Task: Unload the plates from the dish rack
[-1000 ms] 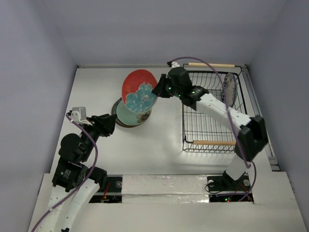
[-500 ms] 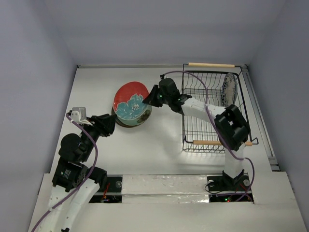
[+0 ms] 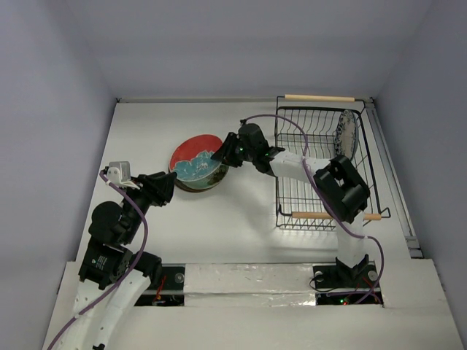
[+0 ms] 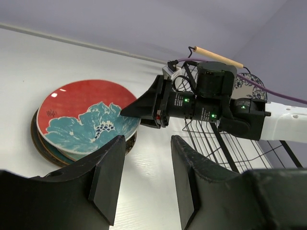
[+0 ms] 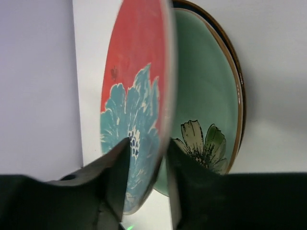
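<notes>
My right gripper (image 3: 220, 154) is shut on the rim of the red plate with the teal flower (image 3: 194, 154). It holds the plate at a low tilt over the stack of plates (image 3: 191, 184) left of the dish rack (image 3: 279, 182). In the right wrist view the red plate (image 5: 139, 91) sits between my fingers (image 5: 115, 167), with a gap to the pale green plate (image 5: 206, 100) beneath and a dark plate's brown rim (image 5: 239, 86) under that. The white plate with the blue floral rim (image 3: 346, 135) stands in the rack's far right. My left gripper (image 3: 160, 187) is open and empty near the stack.
The rack has wooden handles at its far end (image 3: 319, 98) and near end (image 3: 324, 215). In the left wrist view the right arm (image 4: 268, 122) stretches from the rack (image 4: 225, 148) to the red plate (image 4: 81, 115). Walls close the table's left, back and right.
My right gripper has moved left and down, tipping the red plate from nearly upright to a low tilt over the stack. The left arm has not moved.
</notes>
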`<state>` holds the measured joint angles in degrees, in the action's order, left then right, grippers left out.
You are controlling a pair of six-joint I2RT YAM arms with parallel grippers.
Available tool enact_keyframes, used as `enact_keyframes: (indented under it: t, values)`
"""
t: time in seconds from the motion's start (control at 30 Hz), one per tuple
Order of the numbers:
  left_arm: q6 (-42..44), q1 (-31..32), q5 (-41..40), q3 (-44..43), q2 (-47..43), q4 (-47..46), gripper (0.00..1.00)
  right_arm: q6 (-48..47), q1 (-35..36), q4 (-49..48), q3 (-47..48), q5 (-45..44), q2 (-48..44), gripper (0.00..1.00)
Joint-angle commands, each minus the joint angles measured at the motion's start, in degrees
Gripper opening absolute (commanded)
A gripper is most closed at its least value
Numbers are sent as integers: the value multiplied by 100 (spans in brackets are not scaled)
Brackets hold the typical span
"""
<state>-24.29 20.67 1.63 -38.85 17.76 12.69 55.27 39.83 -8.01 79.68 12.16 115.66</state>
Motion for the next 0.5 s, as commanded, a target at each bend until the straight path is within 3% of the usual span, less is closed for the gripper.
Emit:
enact_keyframes:
  t: [0.0, 0.27, 0.37, 0.47]
  values:
    - [30, 34, 48, 62, -36, -267, 40, -68, 77, -503, 100, 112, -175, 42]
    - [30, 34, 57, 62, -27, -276, 40, -1200, 200, 1309, 733, -811, -263, 76]
    - [30, 34, 57, 62, -44, -267, 40, -1526, 270, 1890, 952, -1172, -272, 81]
    - [39, 34, 57, 62, -53, -267, 40, -1807, 394, 2338, 1102, -1532, -298, 92]
